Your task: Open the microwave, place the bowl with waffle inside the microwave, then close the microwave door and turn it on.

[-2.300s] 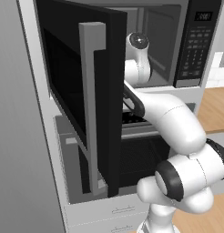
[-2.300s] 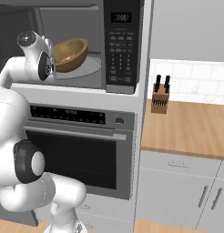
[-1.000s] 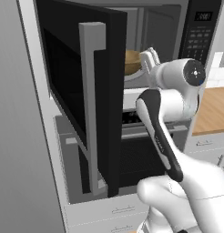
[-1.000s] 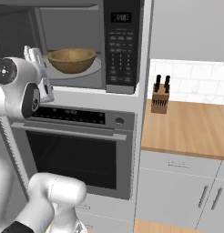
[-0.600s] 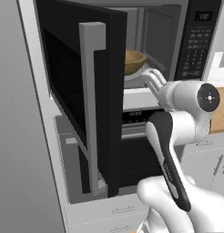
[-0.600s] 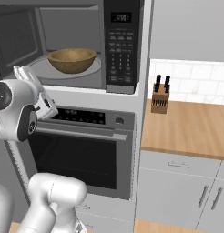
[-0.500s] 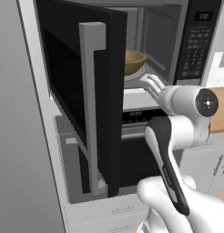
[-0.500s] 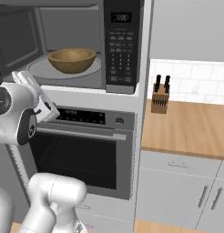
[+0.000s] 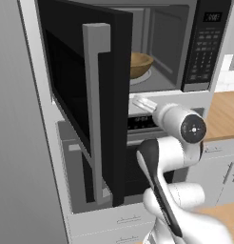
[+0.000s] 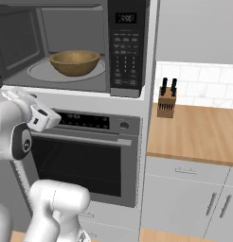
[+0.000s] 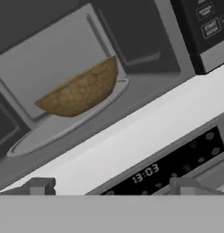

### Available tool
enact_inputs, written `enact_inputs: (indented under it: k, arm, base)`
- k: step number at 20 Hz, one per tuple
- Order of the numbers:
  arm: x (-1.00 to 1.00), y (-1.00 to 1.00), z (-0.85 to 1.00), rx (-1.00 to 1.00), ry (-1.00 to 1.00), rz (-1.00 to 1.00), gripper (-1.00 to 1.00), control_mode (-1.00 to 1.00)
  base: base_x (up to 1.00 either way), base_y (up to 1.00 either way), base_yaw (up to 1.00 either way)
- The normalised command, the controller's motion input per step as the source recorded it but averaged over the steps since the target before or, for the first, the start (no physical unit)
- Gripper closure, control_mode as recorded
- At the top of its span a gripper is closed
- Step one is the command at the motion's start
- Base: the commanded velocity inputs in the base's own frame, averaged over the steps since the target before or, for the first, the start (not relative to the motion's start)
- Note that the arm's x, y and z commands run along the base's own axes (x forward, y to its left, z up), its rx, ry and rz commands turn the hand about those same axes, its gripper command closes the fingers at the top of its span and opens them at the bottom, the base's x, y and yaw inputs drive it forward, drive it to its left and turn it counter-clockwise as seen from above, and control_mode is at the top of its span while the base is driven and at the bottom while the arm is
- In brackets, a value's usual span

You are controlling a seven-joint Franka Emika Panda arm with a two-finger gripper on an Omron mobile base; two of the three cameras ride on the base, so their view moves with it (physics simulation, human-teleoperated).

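Bowl: we see the bowl on the turntable inside the microwave.
Door: the door stands open.
Jaws: our jaws, wide and empty, sit below the microwave.

You saw the bowl sitting on the turntable inside the microwave. The microwave door stood swung out to the microwave's left. The oven sat directly below the microwave, and the knife block stood on the counter to the microwave's right.

Even, flat render light; soft pics.
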Motion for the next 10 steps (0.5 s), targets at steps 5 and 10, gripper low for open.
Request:
enact_inputs:
  k: [5,10]
  arm:
    - [0.43,0.12,-0.47,-0.07,-0.22,0.01,-1.0,-1.0]
    - [0.79,0.06,-0.24,0.0,-0.27,0.08,-1.0,-1.0]
  base:
    - [0.0,0.0,0.0]
    - [0.0,0.0,0.0]
